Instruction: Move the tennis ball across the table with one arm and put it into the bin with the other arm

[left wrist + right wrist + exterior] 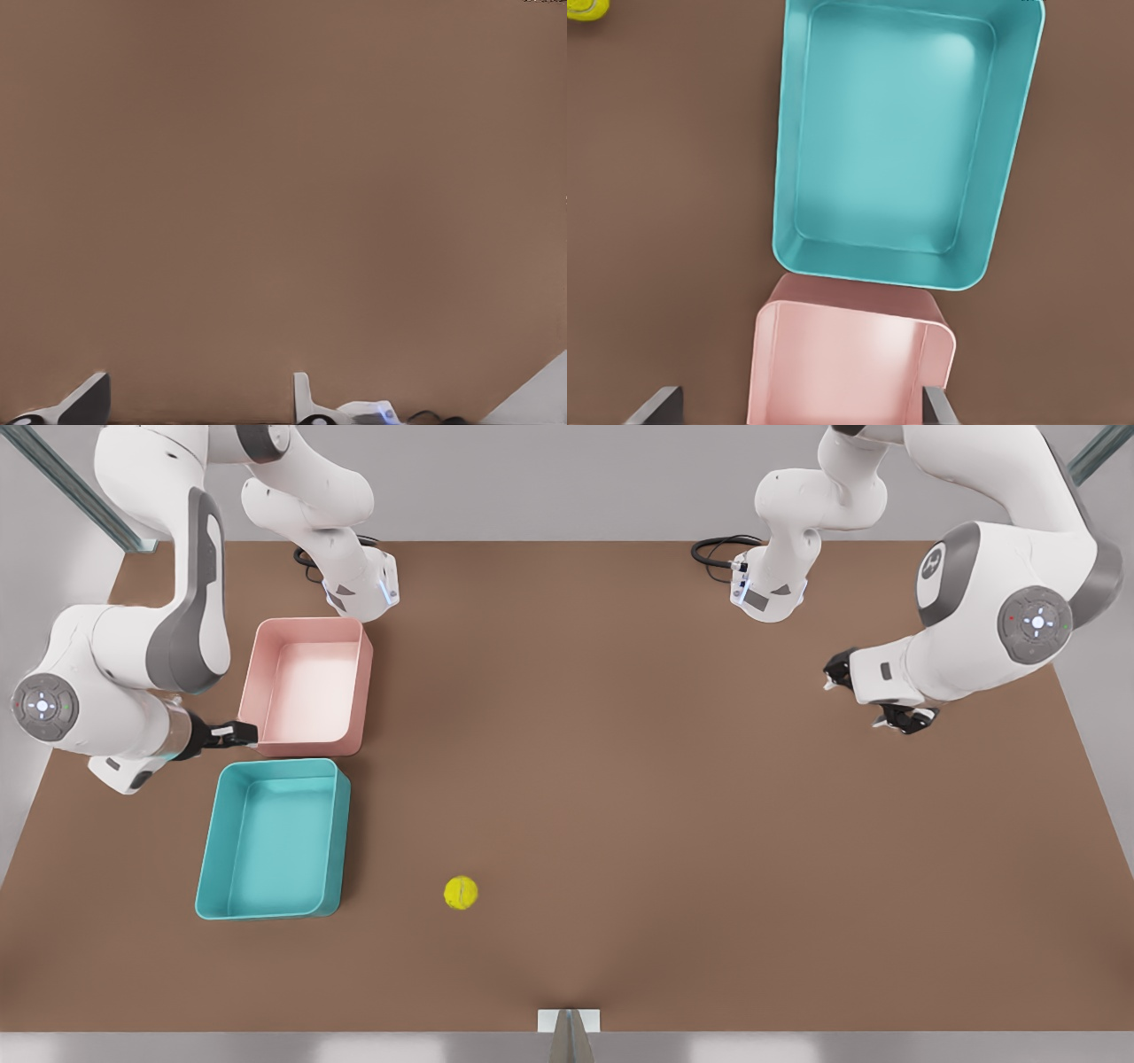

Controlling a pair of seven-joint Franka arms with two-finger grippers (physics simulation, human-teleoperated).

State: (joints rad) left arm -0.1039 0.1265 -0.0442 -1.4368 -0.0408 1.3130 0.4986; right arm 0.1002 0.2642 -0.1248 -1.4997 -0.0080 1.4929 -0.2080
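The tennis ball point(461, 892) point(585, 7) lies alone on the brown table point(638, 779), a little toward the front view's right of the teal bin point(210, 841) point(786, 177). The bin holds nothing. My right gripper point(235, 732) point(799, 398) hovers at the front view's left, over the seam between the teal bin and a pink tub, with its fingers open and nothing between them. Far from the ball, my left gripper point(868, 693) hangs at the front view's right over bare table point(283, 177); it is open with nothing held.
The pink tub point(251, 673) point(757, 372) stands touching the far end of the teal bin. Both arm bases point(363, 589) point(769, 593) sit at the table's back edge with black cables beside them. A small white bracket point(568, 1020) sits at the front edge.
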